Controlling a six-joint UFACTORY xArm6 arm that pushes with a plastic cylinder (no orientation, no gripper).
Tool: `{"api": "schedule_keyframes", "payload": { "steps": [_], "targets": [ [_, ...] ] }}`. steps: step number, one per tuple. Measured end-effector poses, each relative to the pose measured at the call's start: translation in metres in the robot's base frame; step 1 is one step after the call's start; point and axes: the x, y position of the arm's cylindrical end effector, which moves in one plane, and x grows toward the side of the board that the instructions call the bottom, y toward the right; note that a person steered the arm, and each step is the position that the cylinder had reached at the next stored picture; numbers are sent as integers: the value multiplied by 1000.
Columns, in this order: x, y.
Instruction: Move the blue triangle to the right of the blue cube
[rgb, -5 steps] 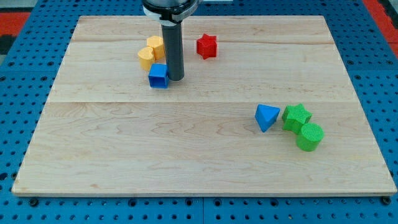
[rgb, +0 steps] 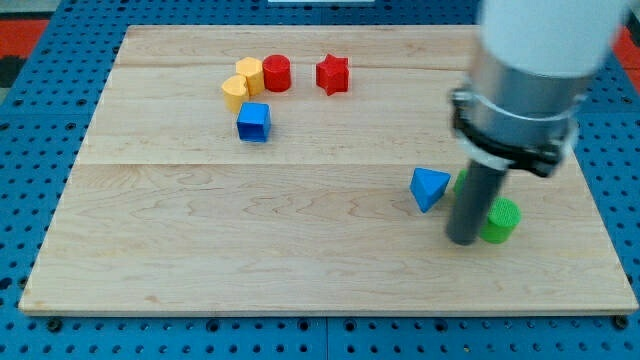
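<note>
Blue triangle (rgb: 430, 188): right half of the wooden board (rgb: 300, 250), well apart from the blue cube (rgb: 254, 122). Listing left to right. Yellow blocks (rgb: 240, 84): two, touching, near the view's top. Blue cube: just below them. Red cylinder (rgb: 277, 73): beside the yellow pair. Red star (rgb: 332, 74): right of the cylinder. My tip (rgb: 462, 240): rod only, nothing to grasp with, moving just right of and below the blue triangle, partly hiding a green block. Green cylinder (rgb: 500, 220): just right of the tip.
</note>
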Motion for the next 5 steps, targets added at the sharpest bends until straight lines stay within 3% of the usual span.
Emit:
{"api": "schedule_keyframes", "payload": {
  "steps": [2,5],
  "targets": [
    [-41,-12],
    [-113,-123]
  ]
}}
